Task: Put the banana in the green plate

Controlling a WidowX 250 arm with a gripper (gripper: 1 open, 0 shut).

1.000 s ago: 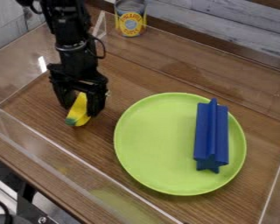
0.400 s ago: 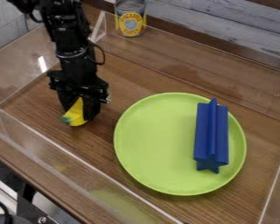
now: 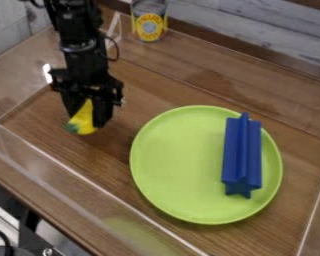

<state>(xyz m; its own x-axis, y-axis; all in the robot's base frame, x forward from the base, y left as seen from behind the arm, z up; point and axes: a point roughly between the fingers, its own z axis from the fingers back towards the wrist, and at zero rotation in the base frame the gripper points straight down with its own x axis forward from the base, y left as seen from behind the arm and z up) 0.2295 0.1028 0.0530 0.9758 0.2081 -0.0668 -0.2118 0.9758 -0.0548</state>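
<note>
gripping the banana [image 3: 81, 122] at the left of the desk [image 3: 163, 85], the hand [image 3: 85, 113] is closed on it, so the next move looks like a carry right over the green plate [image 3: 176, 160], then letting go.

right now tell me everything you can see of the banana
The banana is small, yellow and plastic-looking, with a green tip at its lower end. Only its lower part shows; the rest is hidden between the fingers of the black claw, which points down and is shut on it. It sits tilted over the wooden table, left of the green plate and apart from it. Whether it touches the table is unclear.
</note>
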